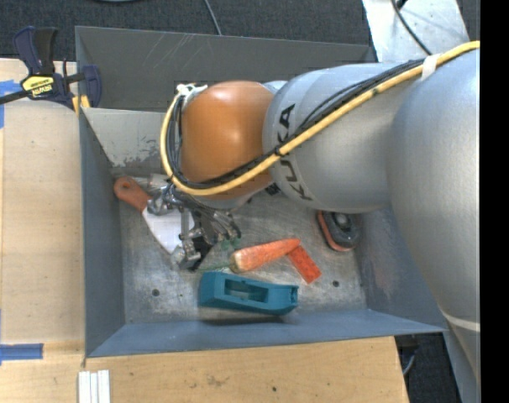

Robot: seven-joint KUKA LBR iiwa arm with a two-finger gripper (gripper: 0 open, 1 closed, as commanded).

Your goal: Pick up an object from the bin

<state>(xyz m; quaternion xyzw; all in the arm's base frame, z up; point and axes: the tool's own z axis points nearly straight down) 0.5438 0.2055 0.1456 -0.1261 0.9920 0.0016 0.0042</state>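
The arm [364,141] comes into the grey bin [99,250] from the right. It bends down steeply, so its orange cover [225,137] hangs above the teal tape dispenser [246,295]. The gripper [193,257] points down to the bin floor, just above the left end of the dispenser. I cannot tell whether it is open or closed, or whether it has hold of something. A white flat piece [162,229] lies just beside it, up and left of the dispenser. An orange carrot [267,254] lies directly above the dispenser, near its right half. A red-brown thing [130,191] lies farther up and left.
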